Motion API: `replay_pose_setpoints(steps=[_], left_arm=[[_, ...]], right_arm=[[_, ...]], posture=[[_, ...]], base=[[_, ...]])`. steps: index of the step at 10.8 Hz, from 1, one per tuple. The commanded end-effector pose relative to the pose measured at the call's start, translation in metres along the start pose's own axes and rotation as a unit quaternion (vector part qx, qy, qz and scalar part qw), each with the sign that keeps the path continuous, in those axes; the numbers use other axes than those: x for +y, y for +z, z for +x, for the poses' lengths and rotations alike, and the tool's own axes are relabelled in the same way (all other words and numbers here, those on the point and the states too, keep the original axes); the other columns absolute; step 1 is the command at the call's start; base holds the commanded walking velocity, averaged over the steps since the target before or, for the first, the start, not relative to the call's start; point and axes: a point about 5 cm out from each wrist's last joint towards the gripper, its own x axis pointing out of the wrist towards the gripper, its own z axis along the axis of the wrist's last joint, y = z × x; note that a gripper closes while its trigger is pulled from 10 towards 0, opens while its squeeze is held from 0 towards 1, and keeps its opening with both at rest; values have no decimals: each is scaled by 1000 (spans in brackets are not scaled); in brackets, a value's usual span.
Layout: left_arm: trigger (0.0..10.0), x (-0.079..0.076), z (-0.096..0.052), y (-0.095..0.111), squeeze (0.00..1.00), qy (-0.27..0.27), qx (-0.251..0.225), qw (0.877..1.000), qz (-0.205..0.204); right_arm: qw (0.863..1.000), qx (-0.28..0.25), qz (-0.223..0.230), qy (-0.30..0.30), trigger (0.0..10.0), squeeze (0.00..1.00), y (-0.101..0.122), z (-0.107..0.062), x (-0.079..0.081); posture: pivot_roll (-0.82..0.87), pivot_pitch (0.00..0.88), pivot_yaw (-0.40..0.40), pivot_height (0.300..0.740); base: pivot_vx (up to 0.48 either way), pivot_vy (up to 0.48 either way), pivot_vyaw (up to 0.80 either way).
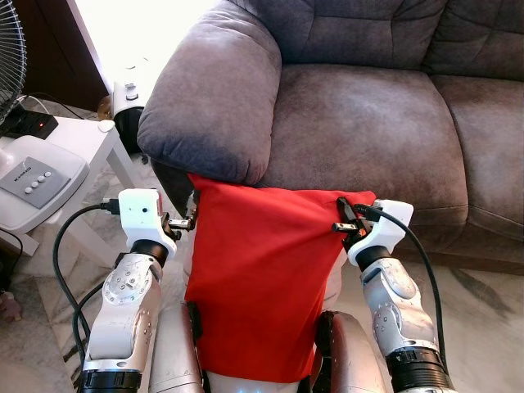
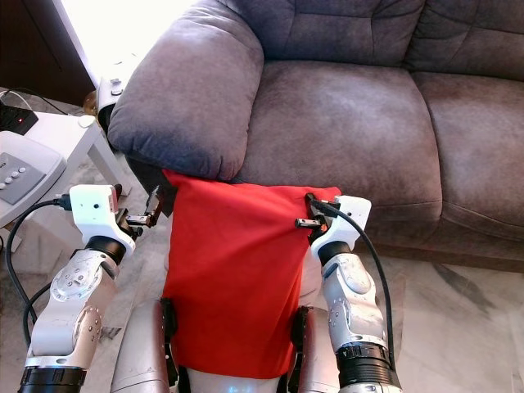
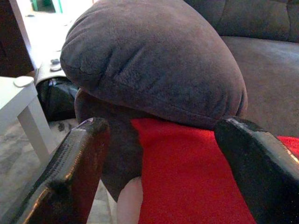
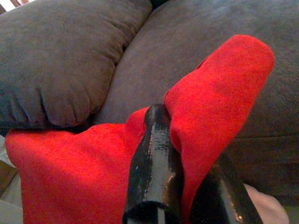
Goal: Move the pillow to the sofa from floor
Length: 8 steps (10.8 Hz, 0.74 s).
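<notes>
Against our chest hangs the red pillow [image 1: 254,278], its top edge raised to the front of the sofa [image 1: 368,115] just under the padded armrest [image 1: 209,98]. Our right gripper [image 1: 345,219] has its black fingers [image 4: 156,158] clamped on the pillow's upper corner on the seat side; in the right wrist view the red cloth bunches up between them and stands up past the tips. Our left gripper [image 1: 187,221] sits at the pillow's other upper corner, below the armrest; in the left wrist view its fingers [image 3: 79,163] stand wide apart with the pillow's edge and the armrest between and beyond them, gripping nothing that we can see. The pillow's lower part drops down between our two silver arms.

Past the pillow, the grey seat cushion [image 1: 368,139] stretches away toward the sofa back. To the armrest's outer side stands a white side table [image 1: 74,151] with a fan base [image 1: 37,176] on it and a black power strip [image 1: 29,124] beyond that.
</notes>
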Motion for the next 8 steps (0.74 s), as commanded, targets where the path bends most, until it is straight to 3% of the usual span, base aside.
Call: replay_pose_setpoints(steps=[1, 3, 8], left_arm=[[10000, 0, -3, 1, 0, -1, -4, 1000, 3], [10000, -1, -3, 1, 0, -2, -4, 1000, 2], [10000, 0, -2, 0, 0, -2, -4, 1000, 2]], right_arm=[[999, -46, -14, 5, 10000, 0, 21, 1, 1], [999, -45, -16, 4, 10000, 0, 21, 1, 0], [999, -38, -21, 2, 10000, 0, 20, 3, 0]], posture=[[103, 137, -58, 537], [102, 136, -58, 537], [103, 131, -59, 627]], base=[[0, 0, 0], [0, 0, 0], [0, 0, 0]])
